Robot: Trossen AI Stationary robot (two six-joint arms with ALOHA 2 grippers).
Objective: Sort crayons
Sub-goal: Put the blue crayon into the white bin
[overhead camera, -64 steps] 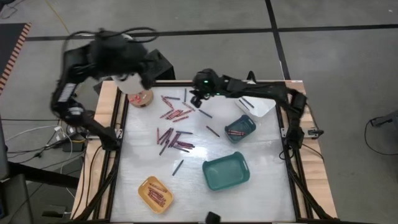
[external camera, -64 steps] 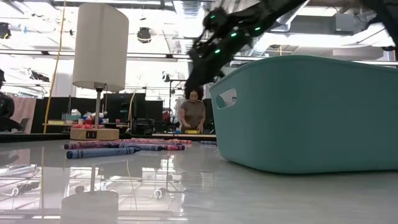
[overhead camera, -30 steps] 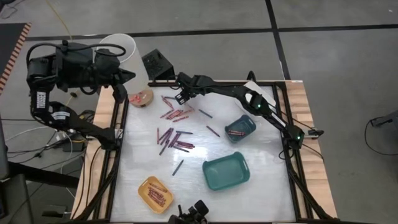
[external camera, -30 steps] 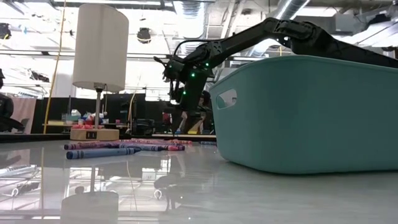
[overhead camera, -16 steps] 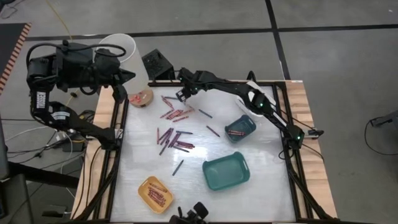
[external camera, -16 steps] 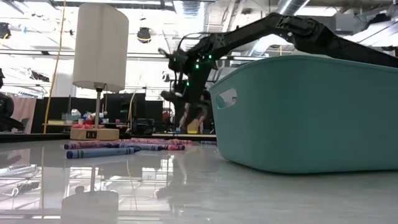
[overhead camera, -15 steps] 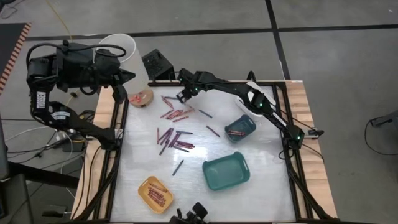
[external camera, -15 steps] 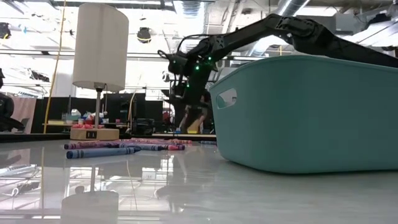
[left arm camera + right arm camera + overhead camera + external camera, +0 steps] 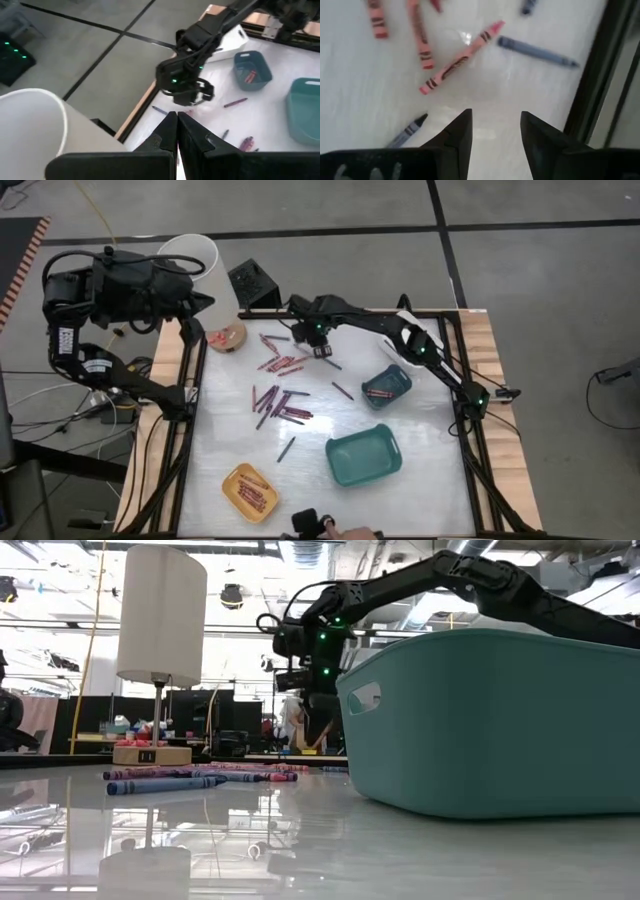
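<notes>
Right tool now lower over the far crayons, fingers parted, empty; left tool closed, empty.

teal tray, yellow tray, white lampshade

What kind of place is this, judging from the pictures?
Probably a robotics lab or workshop hall: a framed work table stands on bare concrete floor, cables trail beside it, and exposed ceiling ducts show in the low view.
</notes>
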